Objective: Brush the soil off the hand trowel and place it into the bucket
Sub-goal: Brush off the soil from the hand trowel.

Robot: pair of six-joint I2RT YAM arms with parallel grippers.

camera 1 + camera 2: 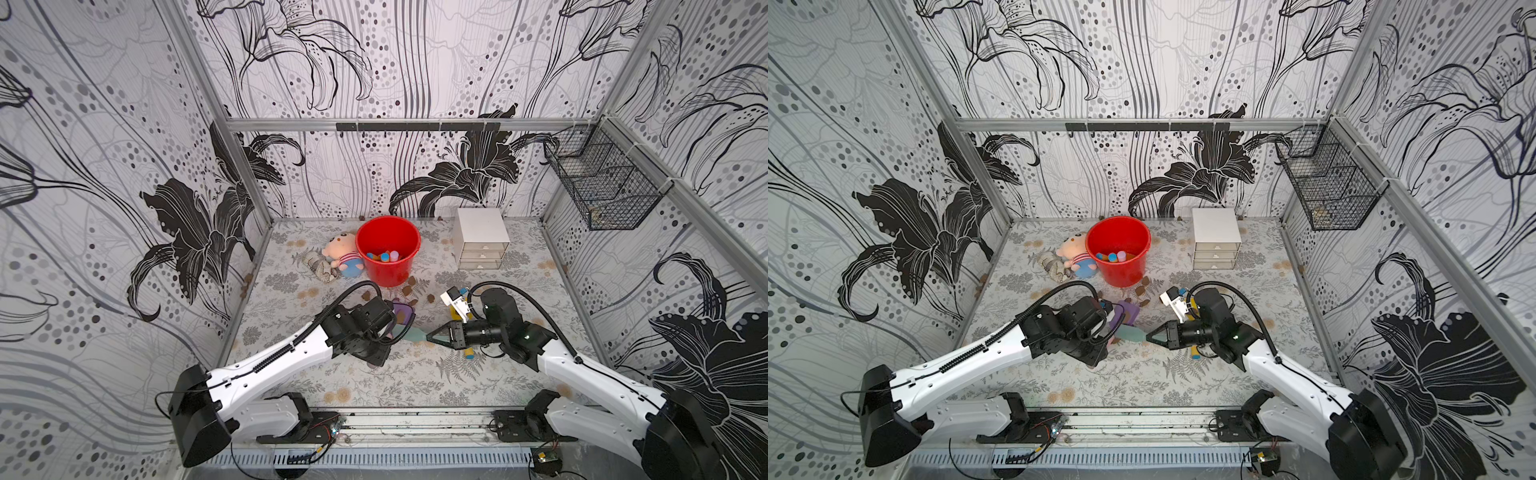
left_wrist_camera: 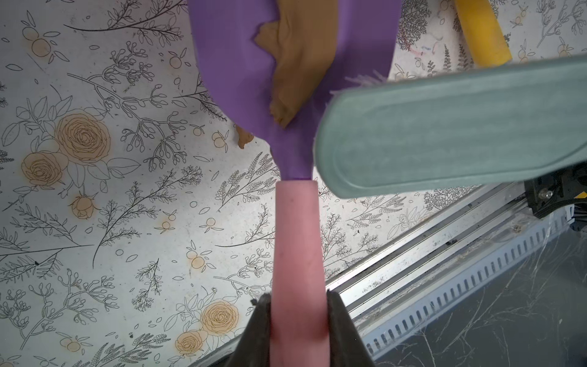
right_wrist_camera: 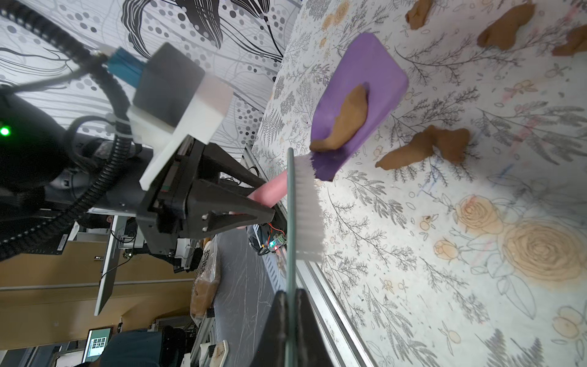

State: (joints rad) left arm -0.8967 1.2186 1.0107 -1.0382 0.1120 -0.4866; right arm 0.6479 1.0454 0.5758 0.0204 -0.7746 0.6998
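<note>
The left gripper (image 2: 298, 298) clamps the hand trowel (image 1: 401, 311) by its handle, mid-frame in a top view, blade bearing soil (image 2: 298, 63) aimed up-frame at the bucket (image 1: 386, 272); the right gripper (image 3: 290, 297) pinches the brush (image 3: 306, 206) against it.

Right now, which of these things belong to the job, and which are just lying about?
In the job:
trowel, held by the left pincer
brush, held by the right pincer
soil on the trowel's blade
red bucket

Lying about:
doll
white drawer box
wire basket on the wall
yellow-handled tool
</note>
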